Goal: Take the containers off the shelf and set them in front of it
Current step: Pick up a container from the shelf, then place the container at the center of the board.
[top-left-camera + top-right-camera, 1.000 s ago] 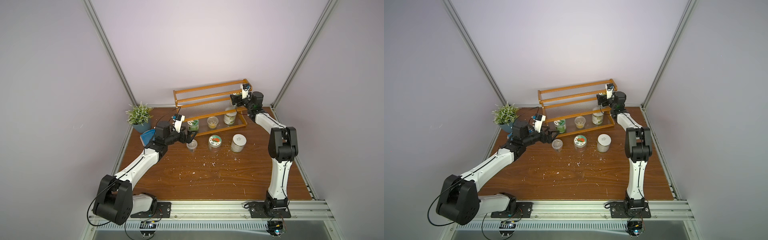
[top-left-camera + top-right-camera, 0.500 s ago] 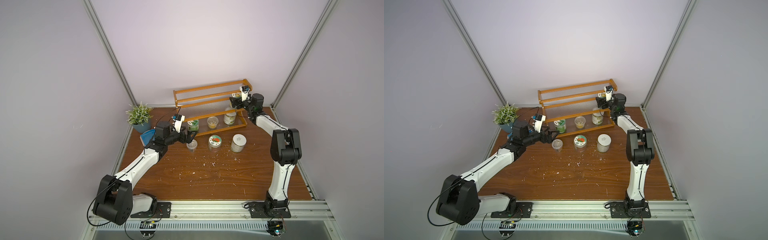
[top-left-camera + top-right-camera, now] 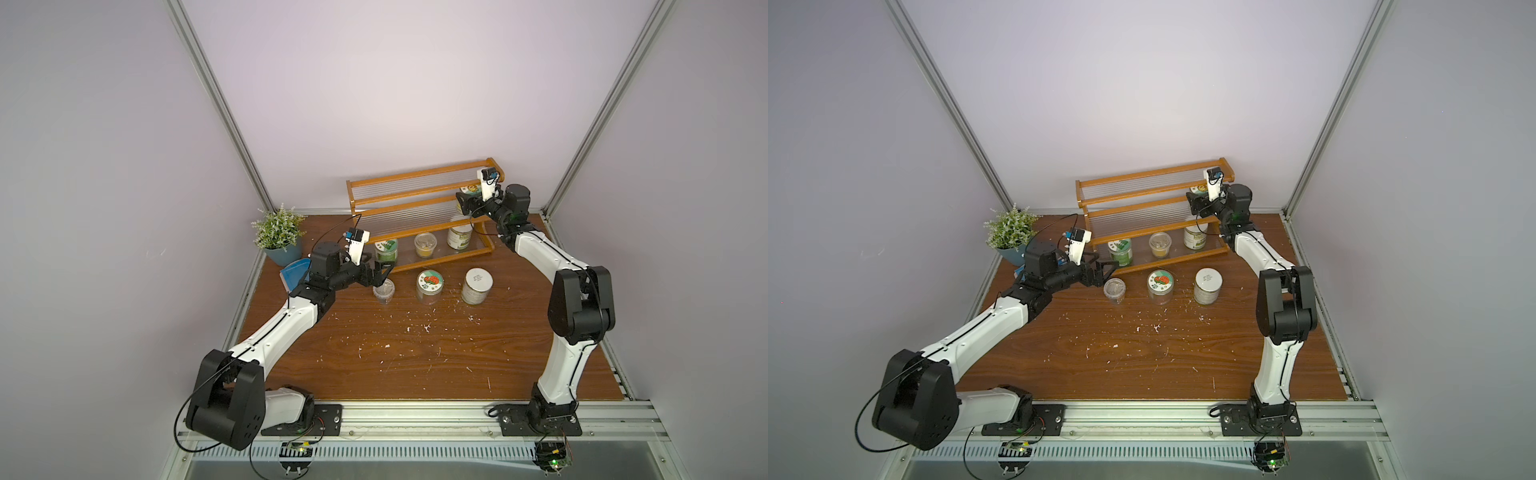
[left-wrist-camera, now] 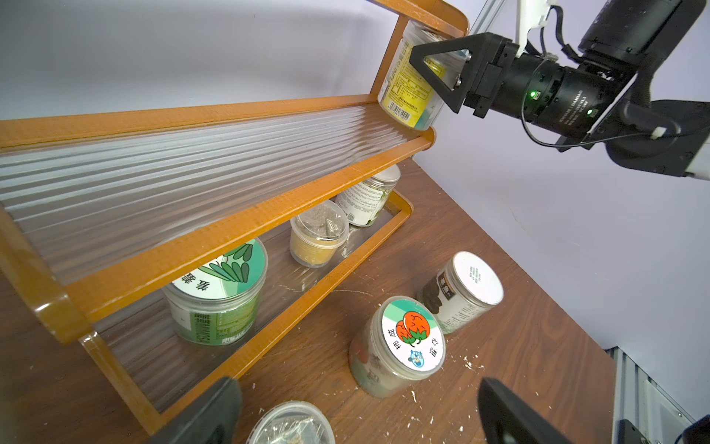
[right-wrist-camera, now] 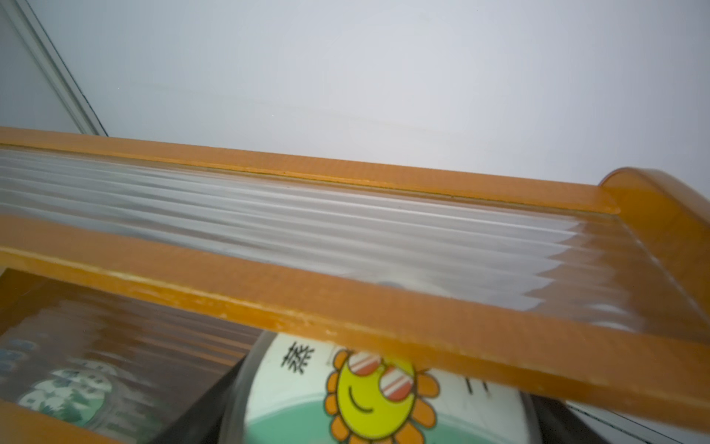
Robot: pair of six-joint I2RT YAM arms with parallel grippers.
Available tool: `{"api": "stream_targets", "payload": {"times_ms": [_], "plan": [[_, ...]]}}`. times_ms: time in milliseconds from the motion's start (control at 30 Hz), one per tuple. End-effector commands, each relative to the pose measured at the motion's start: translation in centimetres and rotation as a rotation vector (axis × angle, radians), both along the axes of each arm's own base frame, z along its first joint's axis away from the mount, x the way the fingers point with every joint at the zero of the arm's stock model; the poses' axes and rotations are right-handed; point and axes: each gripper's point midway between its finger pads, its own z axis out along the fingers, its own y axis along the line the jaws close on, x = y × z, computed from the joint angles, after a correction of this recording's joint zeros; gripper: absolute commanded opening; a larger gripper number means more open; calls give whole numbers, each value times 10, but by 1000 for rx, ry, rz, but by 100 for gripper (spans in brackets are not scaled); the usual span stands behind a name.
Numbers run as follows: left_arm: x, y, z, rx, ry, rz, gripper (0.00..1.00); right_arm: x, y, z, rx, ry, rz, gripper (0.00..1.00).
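Plant (image 3: pixel 276 226) on the surface (image 3: pixel 415 365), well left of the shelf (image 3: pixel 415 172). Left gripper (image 3: pixel 385 272) just in front of the shelf's left end, jaws released and spread wide. Clear cup (image 3: pixel 383 291) also in front of the shelf's left end, upright, sitting low between those jaws in the left wrist view, can't see any contact. Green jar (image 3: pixel 386 250) on the shelf's bottom tier, left part. Yellow cup (image 3: pixel 424 244) mid bottom tier. Orange-lid jar (image 3: pixel 429 286) in front of the shelf's middle, upright. Labelled jar (image 3: pixel 459 236) at the bottom tier's right end. White-lid jar (image 3: pixel 477 285) in front of the shelf's right part, upright. Sun jar (image 4: pixel 411 92) at the right end of the shelf's middle tier, under the top tier. Right gripper (image 3: pixel 462 204) at the shelf's right end, jaws either side of the sun jar, cannot tell if clenched on it or only around it
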Motion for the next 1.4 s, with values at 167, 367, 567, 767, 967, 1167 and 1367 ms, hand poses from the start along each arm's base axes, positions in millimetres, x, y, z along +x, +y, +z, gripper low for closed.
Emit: {"api": "stream_targets", "payload": {"times_ms": [167,367,567,767,967,1167,1367], "plan": [[-1,-5,10,-6,-35,-28,100,-46,20,40,-30,-52,80,82],[-2,-3,13,-2,-40,-18,100,-97,35,49,-38,-51,131,82],[-6,0,12,7,-35,-7,100,-167,66,40,-47,-35,222,82],[-9,13,11,9,-18,36,100,-243,103,22,-8,-16,361,82],[-14,16,13,6,-19,47,100,-299,130,-9,9,26,486,82],[-16,17,12,-7,-18,53,100,-332,157,-44,30,56,554,81],[-13,21,10,8,-9,79,100,-351,191,-64,48,43,604,81]]}}
